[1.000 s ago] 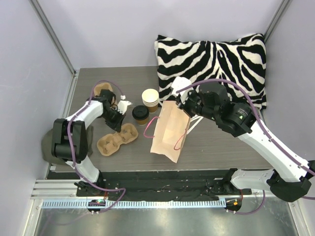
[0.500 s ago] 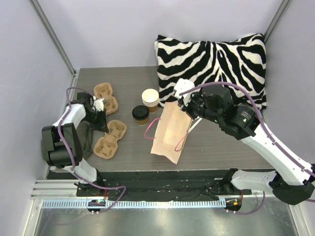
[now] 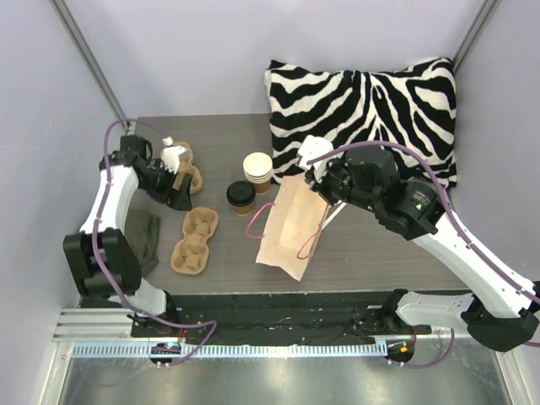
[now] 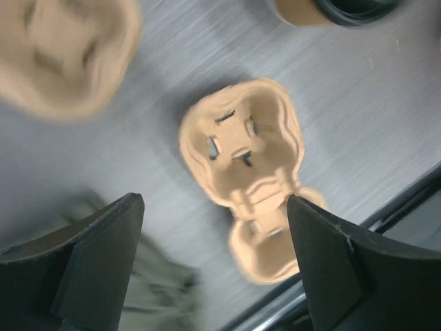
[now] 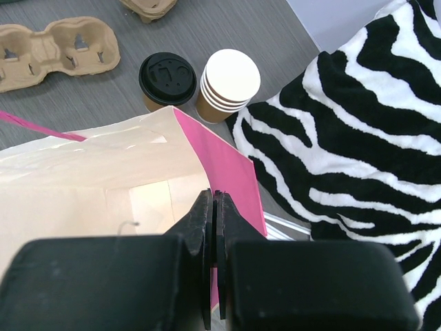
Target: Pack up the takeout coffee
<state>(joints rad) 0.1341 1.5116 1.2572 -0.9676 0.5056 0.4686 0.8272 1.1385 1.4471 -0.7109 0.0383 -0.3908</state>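
The takeout coffee stands at mid-table: a stack of cream-rimmed cups [image 3: 258, 169] [image 5: 231, 81], and beside it a kraft-brown cup with a black lid [image 3: 240, 196] [image 5: 167, 74]. The paper bag [image 3: 287, 228] lies open with its cream inside [image 5: 217, 165] showing. My right gripper [image 3: 314, 181] [image 5: 213, 196] is shut on the bag's far rim. My left gripper [image 3: 180, 187] [image 4: 213, 200] hangs open and empty above the table at the left, over a pulp cup carrier [image 3: 194, 240] [image 4: 241, 148].
A second pulp carrier [image 3: 183, 164] [image 4: 62, 55] lies at the far left. An olive cloth [image 3: 148, 240] [image 4: 131, 289] lies at the table's left edge. A zebra-striped pillow [image 3: 371, 110] [image 5: 358, 138] fills the back right corner.
My left gripper has opened, let go of the near carrier and lifted away toward the far left. The carrier slid left and now lies free. The right gripper still holds the bag.
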